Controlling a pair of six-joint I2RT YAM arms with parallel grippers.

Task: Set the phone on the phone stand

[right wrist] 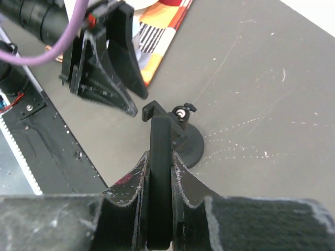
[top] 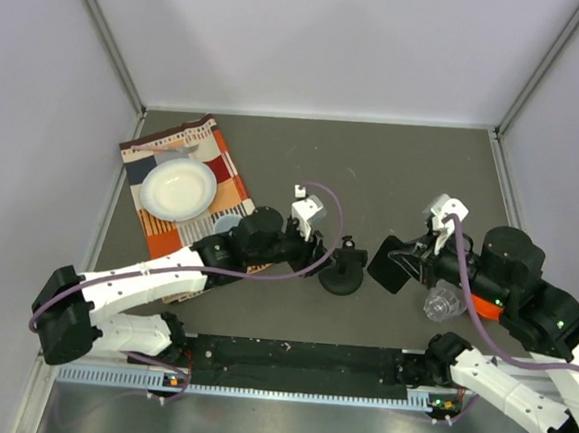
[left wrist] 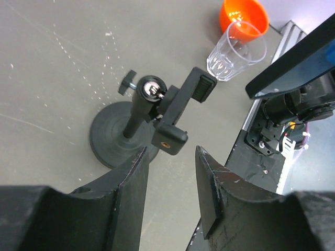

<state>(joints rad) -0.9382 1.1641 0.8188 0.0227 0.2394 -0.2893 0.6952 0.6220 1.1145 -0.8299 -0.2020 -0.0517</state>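
**A:** Where is the phone (top: 392, 266)?

**B:** In the right gripper (right wrist: 160, 175). Its two fingers (right wrist: 137, 180) are pressed against the slab's flat faces, one on each side. The phone stands on edge between them, off the table.

**A:** Which way does it run?

**B:** In the right wrist view its long axis goes straight away from the camera, toward 12 o'clock. The far end points at the phone stand (right wrist: 191, 149). From the top camera the phone sits at 3 o'clock of the stand, just beside it and tilted.

**A:** Is it touching the clamp bracket (left wrist: 180, 107)?

**B:** Hard to say. The far end overlaps the bracket in the right wrist view. The top camera seems to show a narrow gap, so contact cannot be told.

**A:** And the stand itself?

**B:** It rests on its round disc base on the grey table (top: 394, 165). In the left wrist view the post leans a little and the bracket is tipped toward 1 o'clock.

**A:** The left gripper (left wrist: 172, 168)?

**B:** Its fingers are partly open with nothing between them. In the top view it hovers at 10 o'clock of the stand, near it but apart.

**A:** Anything else?

**B:** A clear glass (top: 443, 304) stands at 4 o'clock of the stand, with an orange bowl (left wrist: 243, 15) just beside it. A white bowl (top: 178, 188) sits on the orange-checked cloth (top: 234, 184), off at 10 o'clock.
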